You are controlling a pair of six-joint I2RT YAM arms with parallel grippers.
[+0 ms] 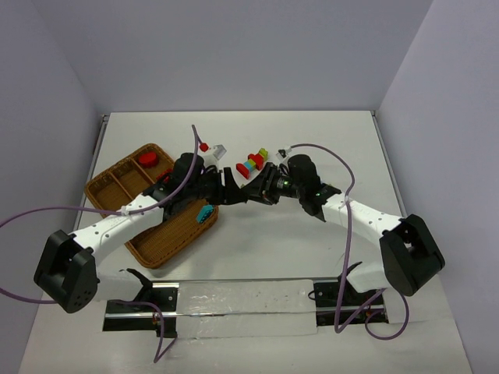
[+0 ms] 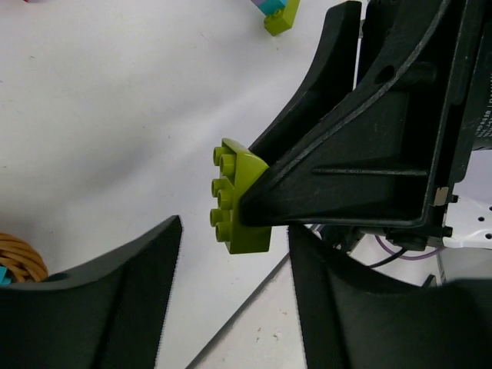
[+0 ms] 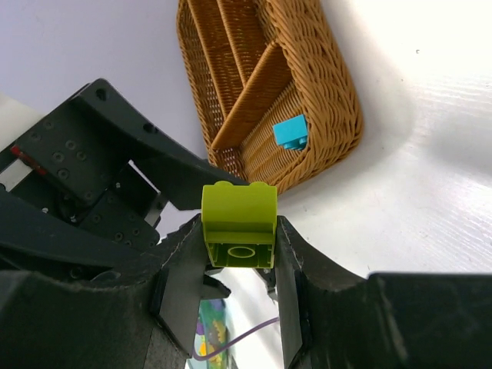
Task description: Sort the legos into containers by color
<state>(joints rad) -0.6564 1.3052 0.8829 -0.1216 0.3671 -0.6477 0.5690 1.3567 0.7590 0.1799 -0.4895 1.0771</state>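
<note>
Lime-green, glossy plastic: judged the green brick hard, stiff and very light, with smooth walls likely to slip under a weak or skewed squeeze but in little danger of cracking. Found it off the table, up in the air between the two arms, near the right edge of the woven tray and not in any compartment; could not make it out in the top view, hidden there behind the wrists. Saw it pinched by its two flat side walls between the fingers of the right gripper, seated squarely with no tilt. Saw the left gripper set around it from the opposite side with fingers spread, one on each side, neither touching the plastic. Read the studs as pointing straight out past the right fingertips, hollow underside turned back toward that wrist; in the left wrist view, placed the studs facing one left finger and the underside facing the other. Took the long side as running along the left fingers, yet saw it close to square from the right wrist, so left that unsure. Reckoned a squeeze from the left would land on studs and open bottom, a bumpier seat than the flat walls, so wanted it centred and firm before any release. Noted one teal brick lying in the tray's large compartment and a red piece in a far one.
</note>
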